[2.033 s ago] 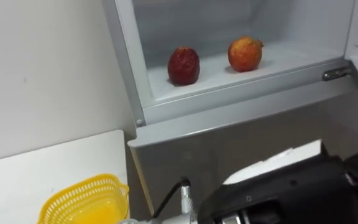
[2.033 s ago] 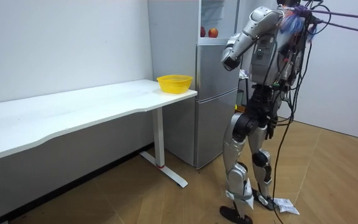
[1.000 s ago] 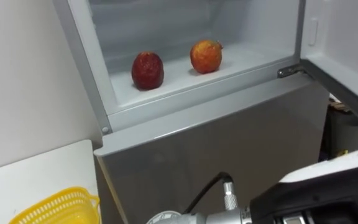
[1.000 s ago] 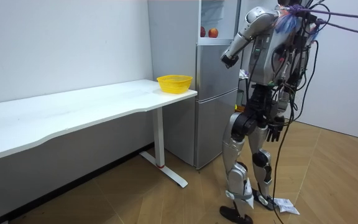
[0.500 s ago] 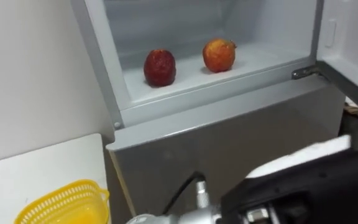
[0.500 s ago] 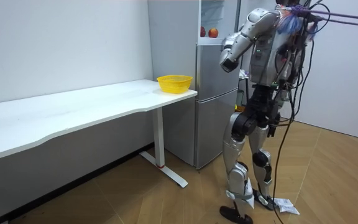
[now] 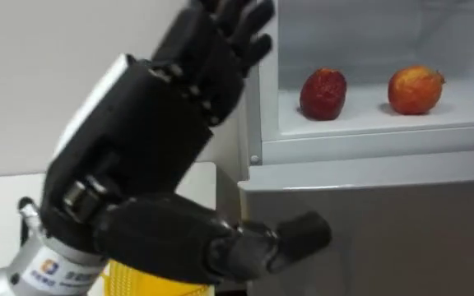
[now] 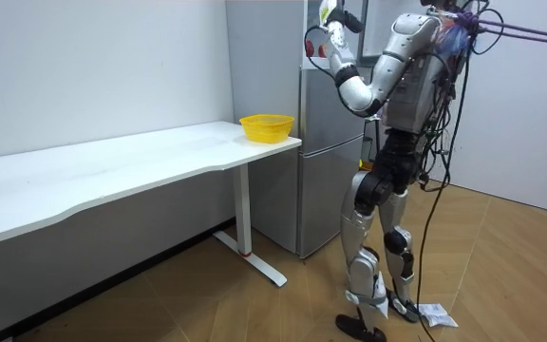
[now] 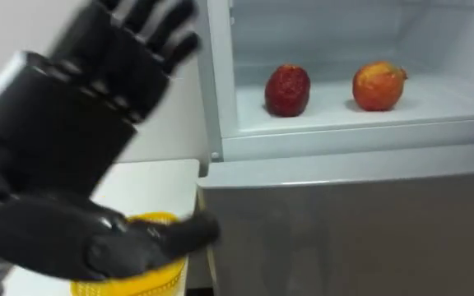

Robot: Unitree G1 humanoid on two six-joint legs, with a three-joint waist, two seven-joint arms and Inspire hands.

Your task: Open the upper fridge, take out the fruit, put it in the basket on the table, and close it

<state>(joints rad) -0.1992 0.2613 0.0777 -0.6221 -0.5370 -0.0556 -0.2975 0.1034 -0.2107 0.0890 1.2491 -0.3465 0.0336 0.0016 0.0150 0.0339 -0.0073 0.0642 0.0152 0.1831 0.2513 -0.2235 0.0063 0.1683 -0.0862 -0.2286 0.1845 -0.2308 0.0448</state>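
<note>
You are in the reach step: nothing has been picked yet. Both candidates sit on the white shelf (image 7: 467, 111) of the open upper fridge compartment. The dark red, rough-skinned round fruit (image 7: 323, 93) is toward the shelf's left end, a little back from its front edge. The orange-red round fruit (image 7: 415, 89) is to its right, the two apart and not touching.

Your black left hand (image 7: 138, 148) is raised close before the head camera, outside the compartment and left of its grey frame, holding nothing. Its back is turned to you. The fingers (image 7: 237, 25) are straight and slightly spread, pointing up and toward the compartment, and the thumb (image 7: 286, 238) juts out low to the right, across the front of the grey lower fridge door (image 7: 369, 230).

In the room view you stand upright facing the fridge. The left arm is bent at the elbow and the hand is lifted to about the height of the upper compartment.

Next, I judge, you need to carry the hand right, past the frame and over the shelf's front edge. Turn the palm toward the nearer dark red fruit and close round it. Watch the frame as you go in; the hand is just beside it.

The yellow plastic slotted basket (image 9: 151, 275) waits at the corner of the white table (image 8: 112, 166) nearest the fridge, probably the place to set the fruit down.
</note>
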